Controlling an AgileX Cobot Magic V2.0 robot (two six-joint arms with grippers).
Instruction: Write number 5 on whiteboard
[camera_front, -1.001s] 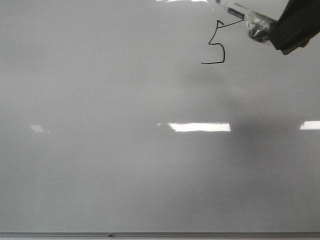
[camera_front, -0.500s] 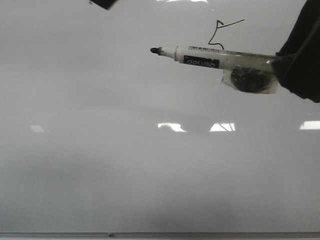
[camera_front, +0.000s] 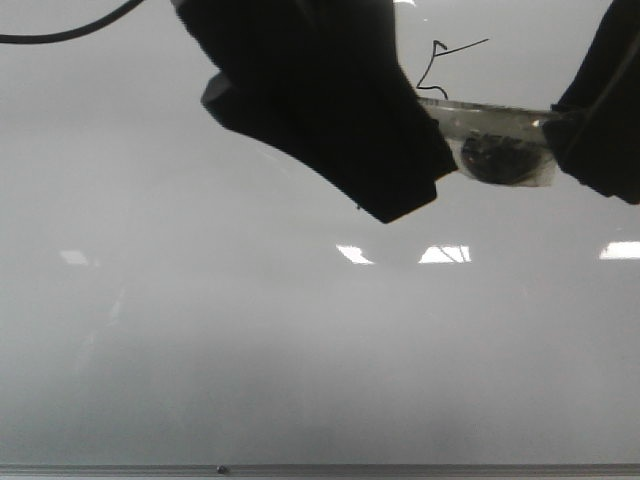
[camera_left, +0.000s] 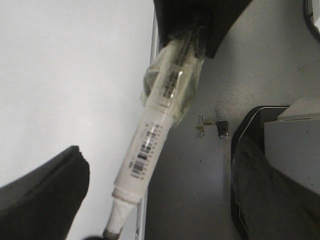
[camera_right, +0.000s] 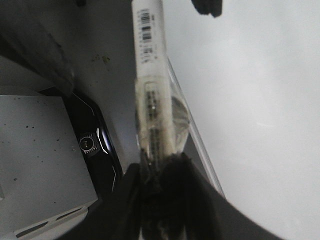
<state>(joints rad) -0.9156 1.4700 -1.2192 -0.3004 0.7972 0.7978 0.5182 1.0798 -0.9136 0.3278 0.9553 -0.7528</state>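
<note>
Risk: your left gripper (camera_front: 330, 110) reaches for the uncapped marker (camera_left: 150, 145); a misjudged approach smears ink or knocks the marker askew. Its fingers: cannot tell.
Right gripper (camera_right: 160, 185): fingers pinching the marker's tape-wrapped rear.
Number 5 (camera_front: 440, 62): thin, angular, lower half hidden, far on the glossy whiteboard (camera_front: 200, 330).

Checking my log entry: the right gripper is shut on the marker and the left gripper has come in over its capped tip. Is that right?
Not quite: the tip is uncapped. The left wrist view shows the marker with its dark nib bare, no cap on it. The rest stands: the right gripper is shut on the marker's taped rear end, and the left gripper has come in over the tip end in the front view.
</note>
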